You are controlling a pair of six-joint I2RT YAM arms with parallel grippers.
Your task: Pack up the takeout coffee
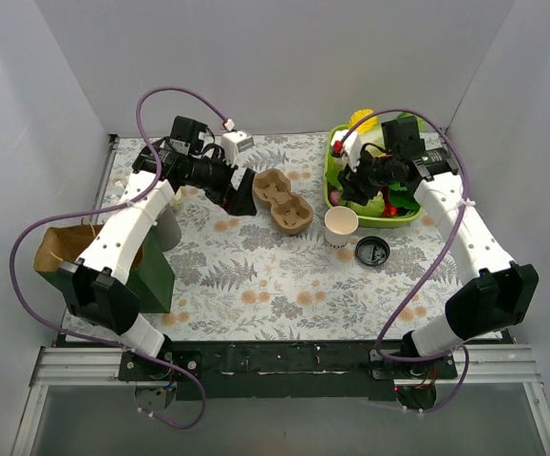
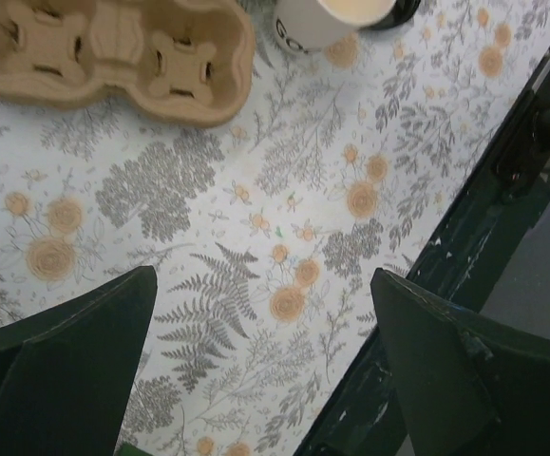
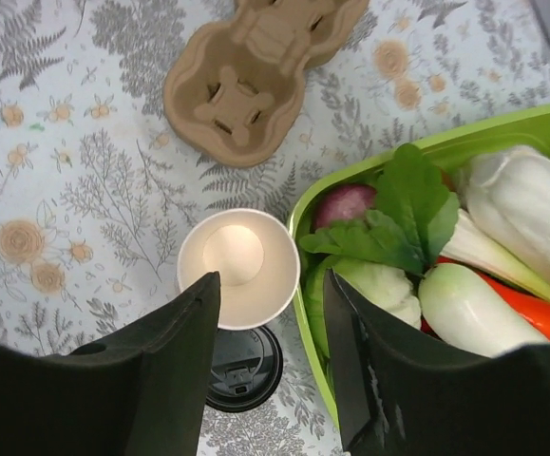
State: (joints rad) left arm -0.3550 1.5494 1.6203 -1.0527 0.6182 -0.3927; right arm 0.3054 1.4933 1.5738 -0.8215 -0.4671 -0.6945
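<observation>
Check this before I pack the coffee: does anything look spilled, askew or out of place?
The lid is off the cup, lying flat on the table beside it. The cup stands upright and open; no spill shows. The carrier sits level, both wells empty.

A floral-printed worktop (image 1: 256, 285) carries a brown cardboard carrier (image 1: 282, 201), both wells empty, lying toward the back near the middle. Right of it, apart, sits a lime-green tray (image 1: 331, 176) holding green leaves (image 3: 403, 204), a red onion (image 3: 346, 202), pale white vegetables (image 3: 526, 204) and an orange-red piece (image 3: 531, 315). At the left edge stands an open brown bag (image 1: 61, 245), with a dark green panel (image 1: 153, 275) just right of it, partly hidden.
</observation>
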